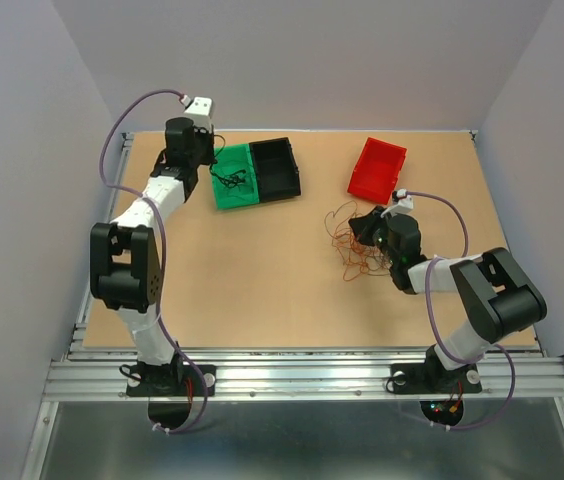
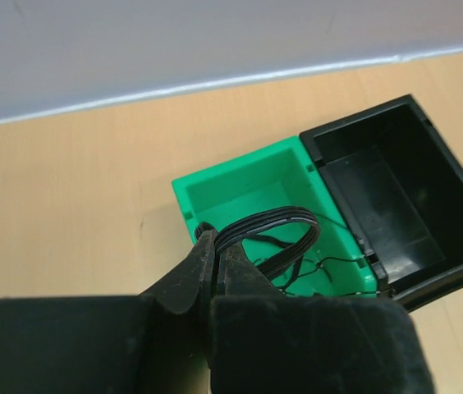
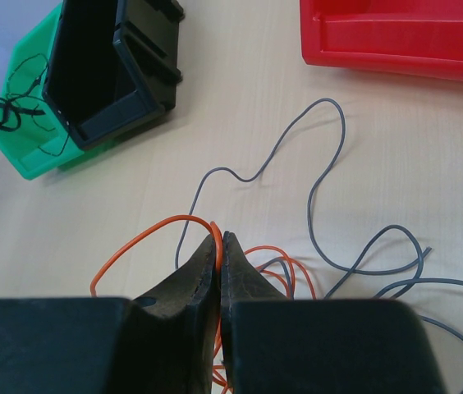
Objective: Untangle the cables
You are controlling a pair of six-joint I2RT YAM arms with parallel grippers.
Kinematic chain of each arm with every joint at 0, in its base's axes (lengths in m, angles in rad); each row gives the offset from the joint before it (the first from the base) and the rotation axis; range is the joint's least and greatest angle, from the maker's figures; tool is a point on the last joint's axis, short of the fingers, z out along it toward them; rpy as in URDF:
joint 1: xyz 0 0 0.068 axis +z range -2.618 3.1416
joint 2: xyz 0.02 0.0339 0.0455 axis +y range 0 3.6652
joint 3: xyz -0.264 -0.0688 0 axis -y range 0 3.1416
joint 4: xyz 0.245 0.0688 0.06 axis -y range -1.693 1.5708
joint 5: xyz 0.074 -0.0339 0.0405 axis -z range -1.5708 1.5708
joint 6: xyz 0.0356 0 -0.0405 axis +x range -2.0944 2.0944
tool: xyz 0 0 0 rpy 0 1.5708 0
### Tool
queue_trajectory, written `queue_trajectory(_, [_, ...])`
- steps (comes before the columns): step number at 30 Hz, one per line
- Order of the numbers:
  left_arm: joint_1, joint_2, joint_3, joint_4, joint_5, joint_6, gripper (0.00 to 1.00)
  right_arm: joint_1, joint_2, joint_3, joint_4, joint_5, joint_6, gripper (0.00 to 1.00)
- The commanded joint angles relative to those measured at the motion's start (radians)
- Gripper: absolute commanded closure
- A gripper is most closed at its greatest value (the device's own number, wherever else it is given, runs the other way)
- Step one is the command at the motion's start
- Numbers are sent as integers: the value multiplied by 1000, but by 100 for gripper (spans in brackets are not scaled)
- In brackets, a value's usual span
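Left wrist view: your left jaws are pinched on a looped black cable [image 2: 274, 223] over the green bin [image 2: 240, 176] at the desk's far-left corner, with black strands inside. The black bin [image 2: 396, 189] looks empty. Right jaws clamp an orange cable [image 3: 145, 234] in the tangle [image 1: 347, 245] toward the right edge. Sorting looks midway. Next, drop the black one, then tease orange out slowly.
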Motion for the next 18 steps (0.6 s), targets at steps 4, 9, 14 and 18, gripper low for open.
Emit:
queue_trajectory(4, [-30, 186, 216, -213, -20, 84, 100, 4, -2, -4, 57, -4, 4, 99])
queue_trajectory(9, [-41, 258, 273, -282, 26, 91, 100, 4, 7, -3, 57, -5, 8, 100])
queue_trajectory(14, [-58, 278, 284, -309, 29, 87, 99, 4, 17, 5, 55, -4, 10, 100])
queue_trajectory(18, [-58, 320, 309, -314, 21, 65, 67, 4, 24, 8, 55, -35, 11, 100])
